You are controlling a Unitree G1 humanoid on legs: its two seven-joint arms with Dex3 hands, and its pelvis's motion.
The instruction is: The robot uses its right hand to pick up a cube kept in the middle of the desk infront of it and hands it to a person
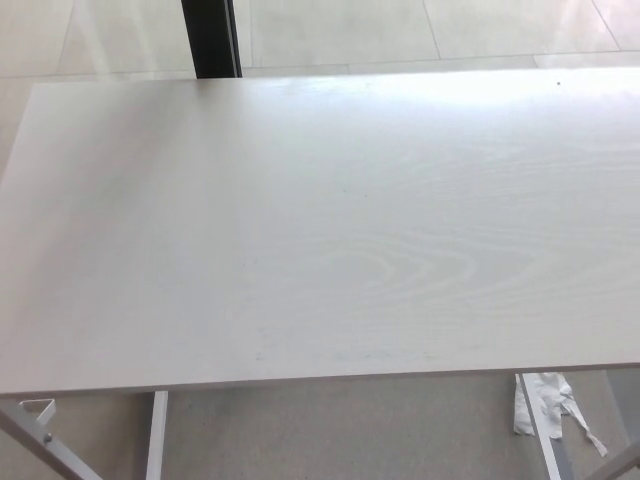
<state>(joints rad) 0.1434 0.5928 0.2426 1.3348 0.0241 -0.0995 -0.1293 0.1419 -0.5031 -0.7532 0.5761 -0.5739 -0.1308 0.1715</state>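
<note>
Whitish wood-grain worktop (320, 230) fills nearly the whole head view, grain swirls showing toward centre-right. Surface is lit brighter along the far edge and far right, duller toward the left side.

Head view, my hands: neither left nor right hand is in frame, no forearm either, so can't tell if fingers are spread, pressed together or pinching anything. Cube: not visible anywhere in this view, so can't say where it is.

Small dark speck (558, 84) sits on the worktop near the far right corner; too small to ID.

Beyond the far edge: pale tiled floor (330, 30) w/ glare patches, and a black vertical post (211, 37) standing just behind the worktop's far edge, left of centre.

Below the near edge: grey floor (340, 430), looks finer-textured than the tiles. White leg (157, 435) drops straight down at near left, w/ a slanted white brace (45, 440) beside it running out toward the lower-left corner. Another white leg (540, 430) at near right, angled slightly. Crumpled white scrap (550, 400), tape or paper, can't tell which, lies on the grey floor touching or just beside that right leg. Second slanted brace (622, 462) clips the lower-right corner.
</note>
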